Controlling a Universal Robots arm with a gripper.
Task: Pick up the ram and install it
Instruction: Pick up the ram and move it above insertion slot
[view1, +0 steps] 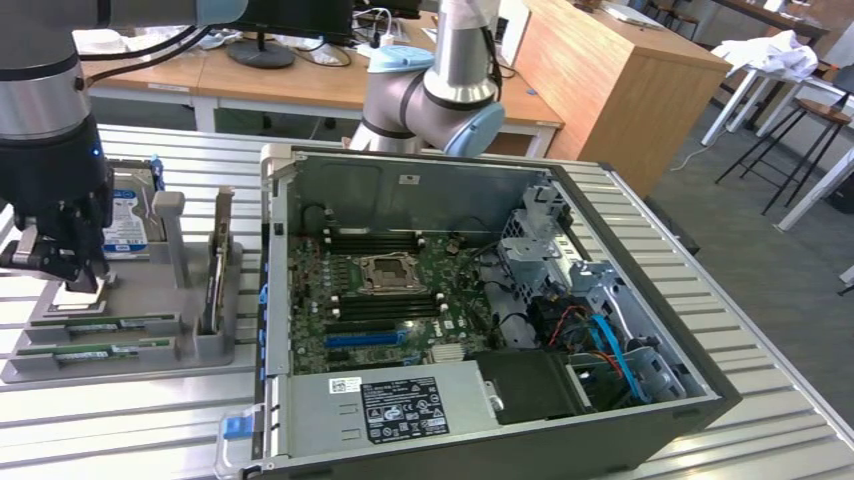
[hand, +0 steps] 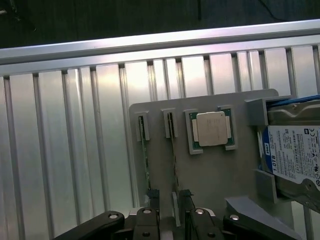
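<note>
The ram (hand: 173, 150) is a thin green stick standing on edge in a slot of the grey holder (hand: 225, 175). In the exterior view it is the farther of two green sticks, the ram (view1: 104, 324), at that view's left. My gripper (hand: 170, 199) is open, with both dark fingers above the holder, clear of the stick. The exterior view has the gripper (view1: 74, 282) hanging low over the holder (view1: 200, 345), just beyond the sticks. Nothing is held.
A twin green stick (hand: 145, 160) stands in the neighbouring slot (view1: 96, 351). A processor chip (hand: 212, 128) and a hard drive (hand: 295, 155) also sit on the holder. The open computer case (view1: 467, 290), with its motherboard slots, lies on the slatted metal table (view1: 747, 330).
</note>
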